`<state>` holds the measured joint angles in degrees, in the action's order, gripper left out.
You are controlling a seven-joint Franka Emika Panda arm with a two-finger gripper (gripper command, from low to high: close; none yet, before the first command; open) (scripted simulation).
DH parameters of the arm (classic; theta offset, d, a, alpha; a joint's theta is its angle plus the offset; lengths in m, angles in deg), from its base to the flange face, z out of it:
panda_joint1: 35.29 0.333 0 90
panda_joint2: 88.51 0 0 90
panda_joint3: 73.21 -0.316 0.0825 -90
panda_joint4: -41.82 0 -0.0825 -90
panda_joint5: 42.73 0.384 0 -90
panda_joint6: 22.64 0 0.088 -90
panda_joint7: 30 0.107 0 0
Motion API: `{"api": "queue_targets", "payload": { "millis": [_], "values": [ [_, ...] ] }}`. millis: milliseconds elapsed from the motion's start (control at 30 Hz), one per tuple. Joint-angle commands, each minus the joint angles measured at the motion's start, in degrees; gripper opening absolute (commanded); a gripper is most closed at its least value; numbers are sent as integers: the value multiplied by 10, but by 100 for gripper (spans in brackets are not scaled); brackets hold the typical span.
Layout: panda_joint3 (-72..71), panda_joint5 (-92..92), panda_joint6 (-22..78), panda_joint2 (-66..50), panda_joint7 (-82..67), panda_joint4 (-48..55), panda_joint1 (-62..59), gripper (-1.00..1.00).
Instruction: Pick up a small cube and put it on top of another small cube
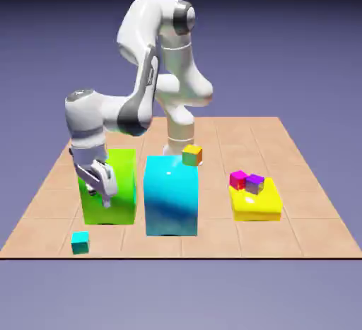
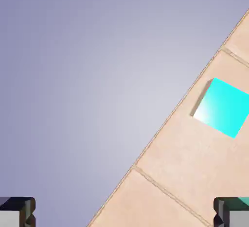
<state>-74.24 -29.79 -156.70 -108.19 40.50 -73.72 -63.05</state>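
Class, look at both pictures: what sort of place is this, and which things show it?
Most likely a rendered simulation test scene: a tiled table floating before a blank backdrop, plain coloured blocks like the small cube, and a white robot arm.

Small teal cube (image 1: pixel 80 242) (image 2: pixel 222 107) lies flat near the table's front edge.

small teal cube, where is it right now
In the exterior view the small teal cube sits alone near the table's front edge at the lower left, just in front of the big green block; nothing holds it.
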Motion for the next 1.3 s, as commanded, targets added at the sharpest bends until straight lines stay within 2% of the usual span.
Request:
{"api": "queue_targets", "payload": {
  "millis": [0, 267, 400, 433, 567, 1267],
  "values": [
    [0, 5, 16, -21, 11, 18, -11, 0],
    [-3, 43, 134, -175, 94, 152, -95, 0],
    [-12, 55, 60, -234, 83, 138, -88, 0],
    [-12, 55, 60, -234, 83, 138, -88, -100],
    [-3, 43, 134, -175, 94, 152, -95, -100],
    [-16, -96, 358, 261, -207, -101, 227, -100]
  ]
}}
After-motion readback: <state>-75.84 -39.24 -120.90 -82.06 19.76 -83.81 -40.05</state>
